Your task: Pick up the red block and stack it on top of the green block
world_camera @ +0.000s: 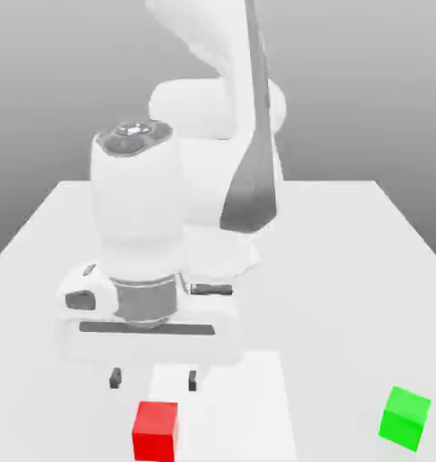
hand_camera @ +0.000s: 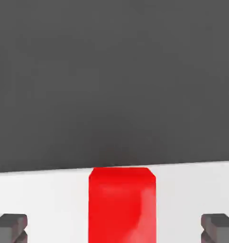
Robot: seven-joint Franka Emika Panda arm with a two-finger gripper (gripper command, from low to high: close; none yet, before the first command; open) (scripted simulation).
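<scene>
On a white table [world_camera: 347, 271] against grey backdrop, the end effector [world_camera: 154, 379] gapes over the red block [world_camera: 156, 429].

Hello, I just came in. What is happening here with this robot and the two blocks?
A white robot arm is preparing to pick up the red block. Its tool hangs open just above and behind that block, and in the hand view the block sits between the two fingers, not yet gripped. The green block rests apart on the white table, toward the exterior view's right. Nothing is stacked yet.
</scene>
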